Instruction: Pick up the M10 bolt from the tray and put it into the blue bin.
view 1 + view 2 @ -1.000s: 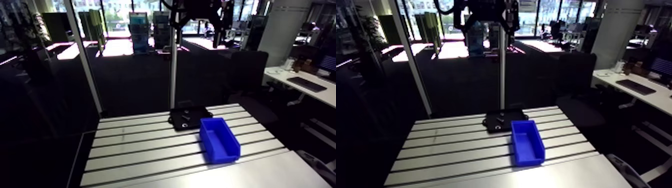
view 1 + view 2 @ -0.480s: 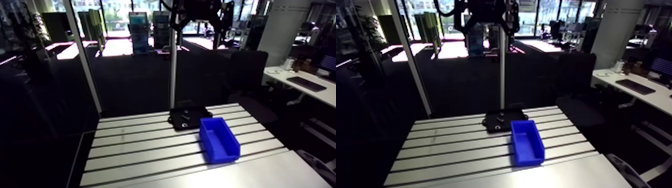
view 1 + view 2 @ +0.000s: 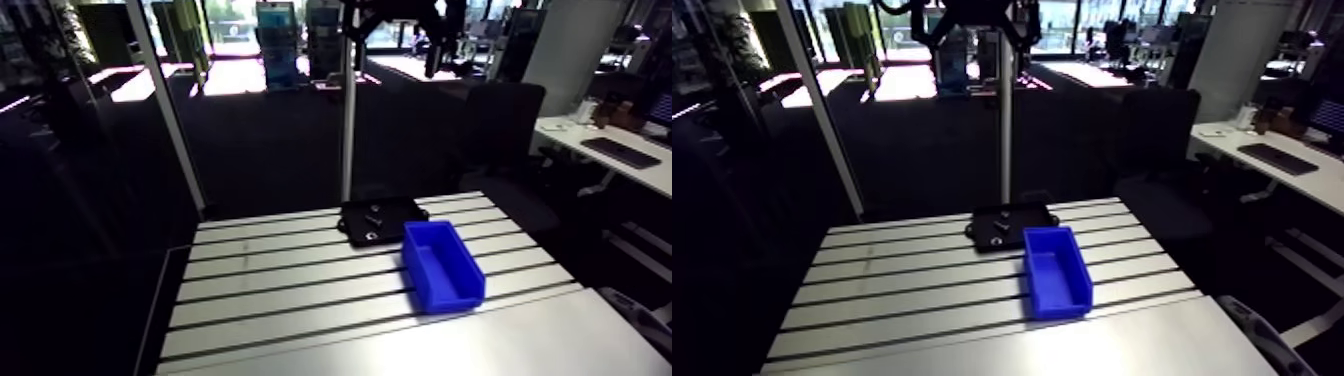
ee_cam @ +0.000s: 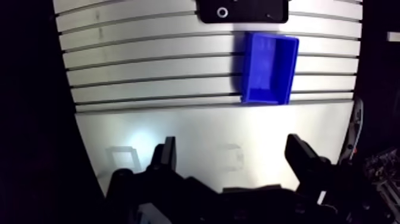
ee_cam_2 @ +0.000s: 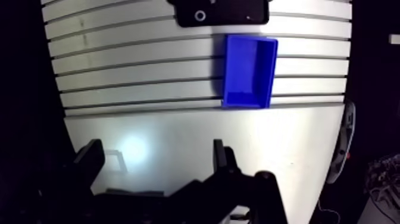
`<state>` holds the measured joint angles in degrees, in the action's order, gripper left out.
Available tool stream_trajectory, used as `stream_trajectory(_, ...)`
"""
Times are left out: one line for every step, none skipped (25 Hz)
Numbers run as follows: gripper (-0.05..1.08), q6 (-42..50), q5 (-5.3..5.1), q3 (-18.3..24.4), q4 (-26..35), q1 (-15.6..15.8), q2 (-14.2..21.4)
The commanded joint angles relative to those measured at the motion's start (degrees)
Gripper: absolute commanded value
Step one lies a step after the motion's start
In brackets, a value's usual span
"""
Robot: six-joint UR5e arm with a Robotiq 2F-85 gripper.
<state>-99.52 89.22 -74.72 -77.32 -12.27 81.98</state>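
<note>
Lying in tray (image 4: 265, 13), bolt (image 3: 376, 211) well ahead of gripper (image 4: 232, 144)

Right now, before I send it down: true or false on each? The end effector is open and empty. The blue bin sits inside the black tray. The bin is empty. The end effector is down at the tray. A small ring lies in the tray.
1. The end effector is open and holds nothing. True.
2. The blue bin sits inside the black tray. False: it stands on the table, next to the tray.
3. The blue bin looks empty. True.
4. The end effector is down at the tray. False: it hangs high above the table, well short of the tray.
5. A small ring lies in the tray. True.
</note>
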Motion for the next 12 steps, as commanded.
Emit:
stream_trajectory(0.01, -4.59, -0.05, 1.12, -0.77, 1.01, -3.19)
stream_trajectory(0.01, -6.0, 0.03, 1.21, -1.21, 1.01, -3.81)
stream_trajectory(0.01, -7.23, -0.05, 1.56, -1.47, 1.01, -4.42)
stream_trajectory(0.01, -8.46, 0.03, 1.82, -1.56, 1.01, -5.04)
stream_trajectory(0.01, -9.6, 0.03, 2.0, -1.83, 1.01, -5.48)
stream_trajectory(0.01, -10.92, 0.03, 2.26, -2.35, 1.19, -6.09)
stream_trajectory(0.01, -12.06, 0.03, 2.35, -2.7, 1.37, -6.62)
stream_trajectory(0.01, -13.2, 0.03, 2.35, -2.88, 1.54, -7.15)
stream_trajectory(0.01, -14.35, 0.12, 2.26, -3.23, 1.63, -7.5)
stream_trajectory(0.01, -15.75, 0.21, 2.35, -3.76, 1.81, -8.03)
stream_trajectory(0.01, -16.98, 0.3, 2.26, -4.29, 1.81, -8.29)
stream_trajectory(0.01, -18.3, 0.3, 2.18, -4.9, 1.72, -8.55)
